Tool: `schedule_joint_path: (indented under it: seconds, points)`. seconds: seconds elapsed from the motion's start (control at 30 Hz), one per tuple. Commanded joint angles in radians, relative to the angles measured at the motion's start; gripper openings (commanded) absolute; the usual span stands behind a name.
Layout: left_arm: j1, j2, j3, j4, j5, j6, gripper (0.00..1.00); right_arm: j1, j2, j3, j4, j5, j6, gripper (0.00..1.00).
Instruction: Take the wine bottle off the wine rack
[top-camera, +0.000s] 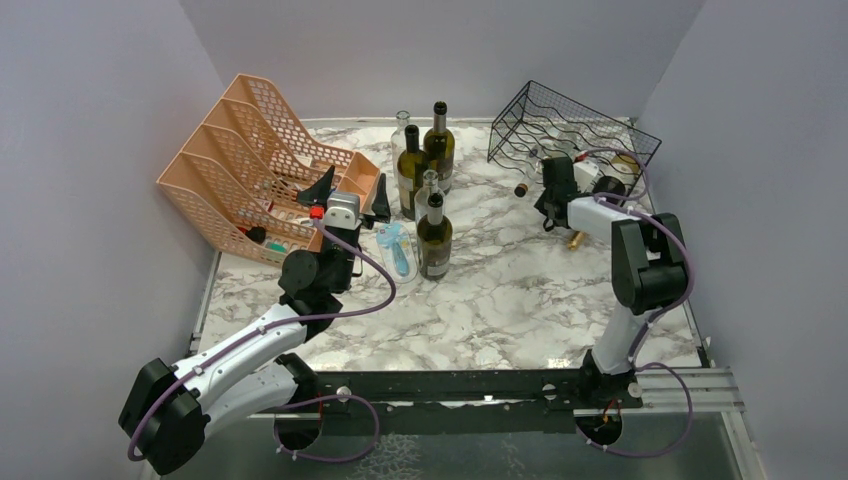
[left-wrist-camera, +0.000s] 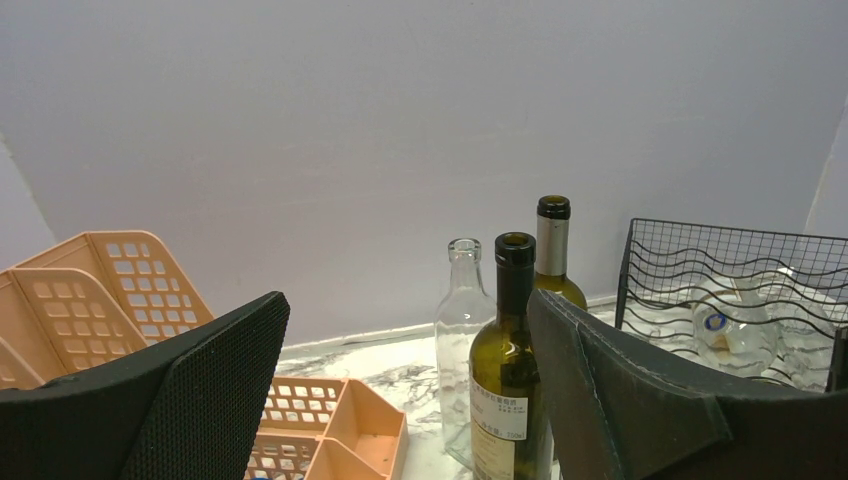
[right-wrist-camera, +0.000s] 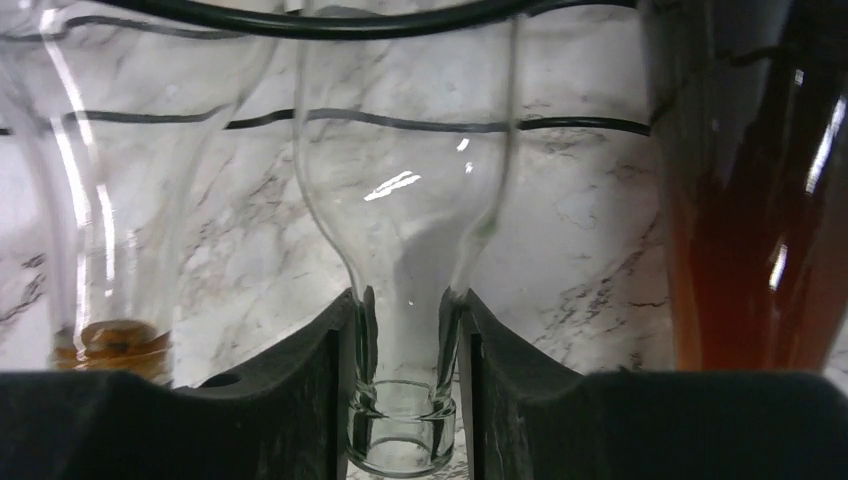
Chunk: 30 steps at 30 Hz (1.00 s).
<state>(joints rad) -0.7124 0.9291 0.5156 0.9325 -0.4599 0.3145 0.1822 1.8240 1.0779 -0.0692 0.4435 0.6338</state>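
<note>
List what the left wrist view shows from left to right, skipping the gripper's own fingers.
Peach mesh file organizer → clear glass bottle → dark green open-mouthed bottle → black-topped bottle behind it → black wire wine rack.

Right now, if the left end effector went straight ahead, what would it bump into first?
Probably the back wall, above the bottles; the open-mouthed dark green wine bottle is a little right of centre between the fingers of the left end effector; the clear glass bottle stands behind it. Depth is unclear.
</note>
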Motion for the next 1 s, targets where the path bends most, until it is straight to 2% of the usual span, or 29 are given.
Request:
schedule_joint_path:
  seconds: [0.0,0.13,0.3,0.63,0.8,0.97]
  points:
    - [0.007,-0.005,0.041,-0.004,0.016,-0.012,0.95,-0.004,0.020,0.034,-0.001,0.031,0.056,0.35]
    - [0.007,-0.005,0.041,-0.004,0.017,-0.012,0.95,-0.005,0.004,0.046,-0.060,-0.027,0.067,0.25]
    - [0.012,-0.005,0.042,-0.004,0.020,-0.017,0.95,-0.004,-0.084,-0.011,-0.121,-0.135,0.115,0.23]
    - [0.038,-0.006,0.042,-0.007,0.039,-0.046,0.95,0.018,-0.436,-0.249,-0.171,-0.341,0.148,0.21]
    - [0.053,-0.012,0.045,-0.010,0.058,-0.058,0.95,0.020,-0.587,-0.252,-0.333,-0.414,0.113,0.20]
    - [0.063,-0.033,0.046,-0.011,0.093,-0.080,0.95,0.020,-0.745,-0.247,-0.466,-0.481,0.029,0.15]
